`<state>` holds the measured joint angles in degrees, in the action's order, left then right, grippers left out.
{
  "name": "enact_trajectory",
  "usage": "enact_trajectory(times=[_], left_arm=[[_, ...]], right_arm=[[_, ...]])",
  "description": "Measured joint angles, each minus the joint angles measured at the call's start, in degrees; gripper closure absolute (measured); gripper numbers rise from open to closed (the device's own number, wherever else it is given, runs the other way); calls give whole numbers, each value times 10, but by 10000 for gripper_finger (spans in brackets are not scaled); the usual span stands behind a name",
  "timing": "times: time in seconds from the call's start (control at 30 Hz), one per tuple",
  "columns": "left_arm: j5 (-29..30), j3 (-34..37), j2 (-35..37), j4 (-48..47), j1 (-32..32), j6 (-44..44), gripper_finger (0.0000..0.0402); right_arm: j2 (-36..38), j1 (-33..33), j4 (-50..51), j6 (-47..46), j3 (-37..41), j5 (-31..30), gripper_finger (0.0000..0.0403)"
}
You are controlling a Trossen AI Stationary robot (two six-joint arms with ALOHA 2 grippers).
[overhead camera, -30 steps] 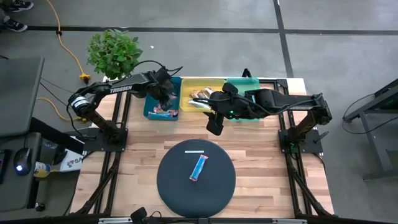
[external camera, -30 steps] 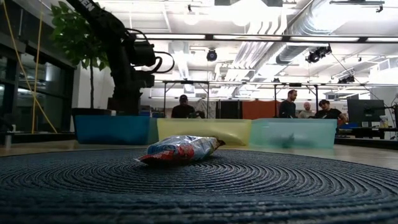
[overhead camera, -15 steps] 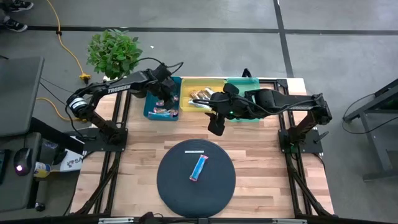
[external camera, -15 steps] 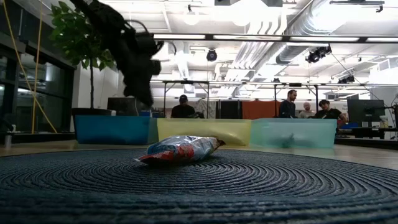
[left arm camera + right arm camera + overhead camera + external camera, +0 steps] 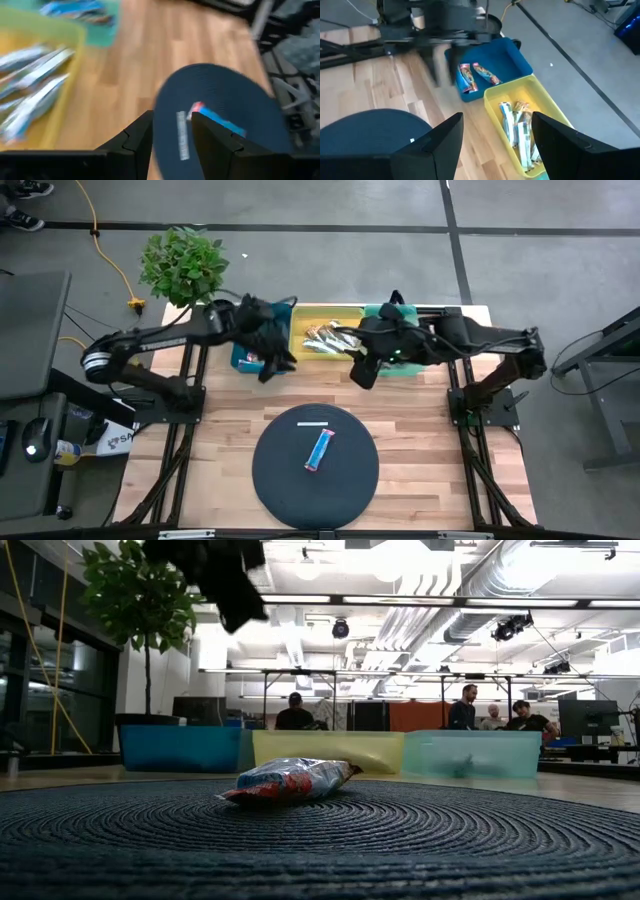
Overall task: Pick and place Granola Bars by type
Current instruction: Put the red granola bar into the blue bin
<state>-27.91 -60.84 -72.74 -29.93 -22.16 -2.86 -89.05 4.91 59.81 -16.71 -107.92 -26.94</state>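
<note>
One granola bar [image 5: 319, 449] in a blue wrapper with a red end lies flat on the round dark mat [image 5: 275, 480]; the low view shows the bar [image 5: 290, 780] too. My left gripper [image 5: 268, 370] hangs open and empty above the blue bin's near edge. In its wrist view the left gripper [image 5: 172, 137] looks toward the bar [image 5: 220, 122]. My right gripper [image 5: 365, 372] is open and empty, in the air near the yellow and teal bins' near side; the right gripper [image 5: 495, 145] shows about half open.
Three bins stand in a row along the far side: a blue bin [image 5: 245, 358] with pink bars [image 5: 475, 75], a yellow bin [image 5: 300, 315] with silver bars [image 5: 517, 127], and a teal bin [image 5: 405, 312]. A potted plant [image 5: 180, 265] stands at the far left corner. People stand in the room behind.
My left gripper has risen out of the blue bin and swung toward the table's near edge, turning toward the mat. My right gripper has shifted a little toward the table's right. The bar on the mat has stayed still.
</note>
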Motion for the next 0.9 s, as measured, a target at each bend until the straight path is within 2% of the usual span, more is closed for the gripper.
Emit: enact_trajectory(times=[0.23,0.37,0.5,0.77,0.9], left_arm=[[94,0,66,-1,156,59,270],[180,0,103,-11,232,101,270],[280,1,136,-52,305,148,270],[399,91,211,-90,434,308,270],[453,136,263,-88,486,374,270]], right_arm=[[15,0,5,1,0,24,183],[14,0,16,-10,0,75,183],[14,2,26,-48,0,83,183],[2,42,44,-159,0,87,183],[-12,77,33,-119,1,125,183]])
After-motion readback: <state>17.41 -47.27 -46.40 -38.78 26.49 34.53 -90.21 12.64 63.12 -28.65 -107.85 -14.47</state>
